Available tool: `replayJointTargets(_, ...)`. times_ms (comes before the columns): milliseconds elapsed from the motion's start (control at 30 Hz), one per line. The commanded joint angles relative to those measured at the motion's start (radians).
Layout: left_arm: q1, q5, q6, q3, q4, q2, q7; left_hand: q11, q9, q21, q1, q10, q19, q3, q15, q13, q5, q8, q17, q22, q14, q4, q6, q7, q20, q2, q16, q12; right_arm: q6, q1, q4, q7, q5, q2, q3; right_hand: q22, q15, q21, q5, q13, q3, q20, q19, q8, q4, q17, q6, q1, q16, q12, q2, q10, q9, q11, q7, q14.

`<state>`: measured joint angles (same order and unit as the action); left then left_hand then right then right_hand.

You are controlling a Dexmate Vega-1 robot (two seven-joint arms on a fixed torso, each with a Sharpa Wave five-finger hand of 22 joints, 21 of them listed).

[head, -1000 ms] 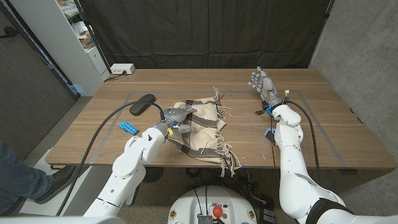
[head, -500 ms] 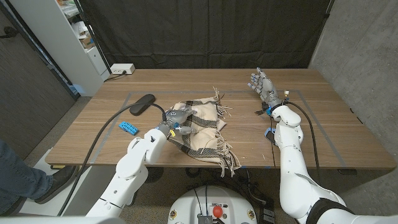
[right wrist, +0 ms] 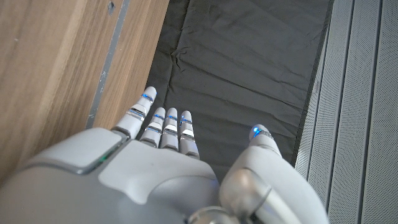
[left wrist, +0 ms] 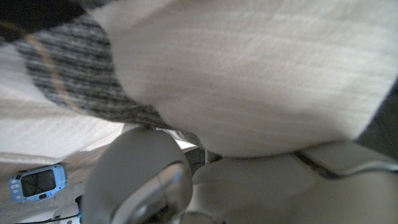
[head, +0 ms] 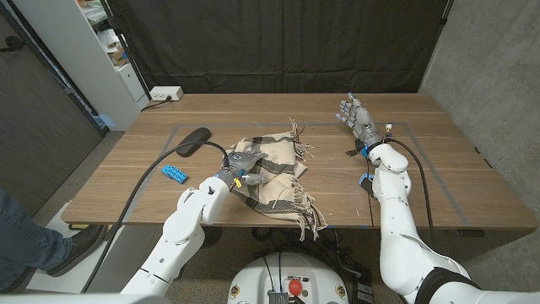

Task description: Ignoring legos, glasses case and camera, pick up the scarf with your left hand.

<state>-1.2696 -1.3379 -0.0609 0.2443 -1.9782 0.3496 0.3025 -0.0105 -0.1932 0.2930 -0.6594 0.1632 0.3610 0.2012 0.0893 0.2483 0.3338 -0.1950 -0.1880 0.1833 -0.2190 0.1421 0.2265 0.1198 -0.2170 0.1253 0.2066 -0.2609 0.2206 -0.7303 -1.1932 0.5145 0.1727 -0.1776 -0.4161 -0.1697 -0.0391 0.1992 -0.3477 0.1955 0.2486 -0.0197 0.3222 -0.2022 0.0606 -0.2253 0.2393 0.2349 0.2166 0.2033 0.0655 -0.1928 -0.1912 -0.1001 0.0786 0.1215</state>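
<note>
The scarf (head: 278,173), cream with dark stripes and fringed ends, lies crumpled on the wooden table a little left of centre. My left hand (head: 242,165) sits on its left part with fingers still mostly open on the cloth. In the left wrist view the scarf's fabric (left wrist: 249,74) bulges right over my left hand (left wrist: 155,180). The scarf still rests on the table. At the far right of the table my right hand (head: 356,113) is held up, fingers spread and holding nothing; the right wrist view shows its fingers (right wrist: 165,127) straight.
A black glasses case (head: 191,141) lies left of the scarf, and a blue lego piece (head: 175,173) nearer the left front edge. A small blue camera (head: 367,179) sits beside my right forearm and also appears as the blue camera (left wrist: 37,182). A white box (head: 165,94) stands at the back left.
My left hand has moved slightly down onto the scarf and its fingers are still mostly open. The right arm has not moved.
</note>
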Motion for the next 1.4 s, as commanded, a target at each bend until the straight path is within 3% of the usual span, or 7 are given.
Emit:
replayJointTargets(33, 0.009, -0.037, -0.039, 0.03, 0.017, -0.003, 0.024, -0.003, -0.001, 0.0, -0.02, 0.003, 0.013, 0.0, 0.001, 0.005, 0.007, -0.004, -0.004, 0.006, -0.009, 0.002, -0.002, 0.003, -0.002, -0.004, 0.002, -0.003, 0.005, 0.005, 0.013, 0.001, -0.001, 0.003, -0.005, -0.004, -0.002, -0.005, -0.003, 0.001, 0.002, 0.002, 0.003, -0.001, 0.003, -0.004, 0.007, 0.003, 0.003, -0.002, -0.009, -0.005, -0.003, 0.004, -0.004, 0.009)
replayJointTargets(233, 0.017, -0.085, -0.085, 0.053, 0.015, -0.016, 0.062, -0.007, -0.002, 0.003, -0.062, 0.007, 0.036, 0.014, 0.005, 0.007, 0.007, -0.006, -0.004, 0.008, -0.048, 0.011, -0.001, 0.005, 0.0, -0.024, 0.014, -0.005, 0.007, 0.009, 0.021, 0.002, 0.0, 0.004, -0.007, -0.004, -0.002, -0.004, -0.003, 0.001, 0.001, 0.002, 0.004, -0.001, 0.004, -0.005, 0.008, 0.004, 0.003, -0.003, -0.009, -0.005, -0.003, 0.005, -0.005, 0.009)
replayJointTargets(367, 0.024, -0.096, -0.094, 0.062, 0.018, -0.014, 0.077, -0.01, -0.002, 0.021, -0.125, 0.009, 0.098, 0.033, -0.001, 0.009, 0.002, -0.008, -0.004, 0.012, -0.063, 0.023, 0.0, 0.007, 0.001, -0.044, 0.014, -0.007, 0.006, 0.011, 0.023, 0.003, 0.0, 0.005, -0.008, -0.004, -0.002, -0.004, -0.003, 0.001, 0.001, 0.002, 0.004, 0.0, 0.004, -0.005, 0.007, 0.004, 0.003, -0.002, -0.009, -0.006, -0.003, 0.005, -0.005, 0.01)
replayJointTargets(733, 0.036, -0.112, -0.112, 0.08, 0.028, -0.016, 0.08, -0.019, -0.015, 0.05, -0.391, 0.031, 0.228, 0.118, -0.026, 0.031, -0.099, -0.032, -0.016, 0.012, -0.105, 0.034, 0.054, -0.008, 0.001, -0.158, 0.023, -0.025, 0.009, 0.014, 0.033, 0.003, 0.0, 0.006, -0.013, -0.005, -0.001, -0.004, -0.003, 0.001, 0.0, 0.0, 0.004, -0.001, 0.004, -0.006, 0.008, 0.003, 0.004, -0.002, -0.01, -0.006, -0.003, 0.004, -0.006, 0.011)
replayJointTargets(967, 0.031, -0.116, -0.121, 0.086, 0.031, -0.016, 0.052, -0.024, -0.037, 0.07, -0.554, 0.066, 0.28, 0.163, -0.038, 0.079, -0.114, -0.055, -0.038, 0.016, -0.148, 0.041, 0.095, -0.024, 0.004, -0.219, 0.052, -0.063, 0.009, 0.009, 0.03, 0.003, -0.001, 0.003, -0.015, -0.005, -0.001, -0.003, -0.003, 0.002, 0.0, -0.001, 0.004, 0.0, 0.005, -0.006, 0.007, 0.003, 0.004, -0.003, -0.01, -0.005, -0.003, 0.005, -0.005, 0.013)
replayJointTargets(1200, 0.029, -0.102, -0.126, 0.086, 0.033, -0.024, 0.05, -0.023, -0.075, 0.107, -0.669, 0.081, 0.333, 0.165, -0.068, 0.164, -0.11, -0.094, -0.107, 0.024, -0.197, 0.036, 0.152, -0.02, 0.014, -0.25, 0.12, -0.117, 0.009, 0.006, 0.024, 0.003, -0.001, 0.002, -0.015, -0.005, -0.002, -0.003, -0.003, 0.002, -0.001, -0.001, 0.005, 0.0, 0.005, -0.007, 0.007, 0.003, 0.004, -0.003, -0.01, -0.005, -0.003, 0.005, -0.007, 0.013)
replayJointTargets(1400, 0.031, -0.073, -0.136, 0.08, 0.035, -0.045, 0.06, -0.019, -0.12, 0.17, -0.751, 0.081, 0.406, 0.148, -0.09, 0.26, -0.099, -0.127, -0.204, 0.036, -0.232, 0.036, 0.182, -0.053, 0.071, -0.255, 0.2, -0.173, 0.008, 0.004, 0.02, 0.002, -0.001, 0.0, -0.013, -0.005, -0.001, -0.003, -0.003, 0.002, -0.001, -0.001, 0.006, -0.001, 0.005, -0.007, 0.008, 0.003, 0.005, -0.003, -0.011, -0.005, -0.003, 0.005, -0.006, 0.013)
